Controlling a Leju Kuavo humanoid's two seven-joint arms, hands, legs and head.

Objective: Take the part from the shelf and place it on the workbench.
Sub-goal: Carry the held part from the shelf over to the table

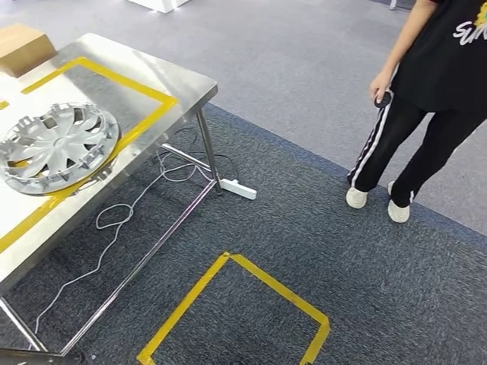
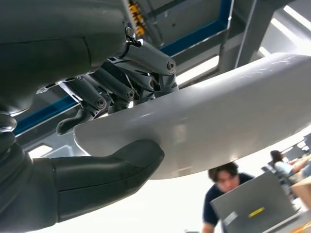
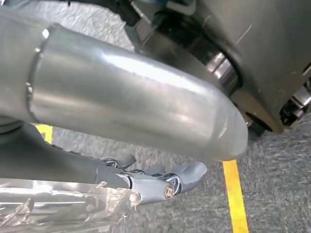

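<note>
In the left wrist view my left hand [image 2: 121, 92] grips a smooth pale grey curved part [image 2: 227, 116], its dark fingers [image 2: 146, 58] over the top and the thick thumb [image 2: 110, 167] under the edge. In the head view, a silver wheel cover [image 1: 57, 148] lies flat on the steel workbench [image 1: 172, 80], inside a yellow tape outline. My right hand [image 3: 146, 182] hangs over the carpet with its fingers [image 3: 185, 174] stretched out and nothing gripped between them. A clear plastic film [image 3: 55, 204] lies along its underside.
A person [image 1: 428, 91] in black stands on the carpet at the right, holding a small dark object. A yellow tape square [image 1: 230, 312] marks the floor ahead. A white power strip [image 1: 238, 188] and cables lie under the bench. Another person [image 2: 223, 184] sits behind a laptop [image 2: 253, 204].
</note>
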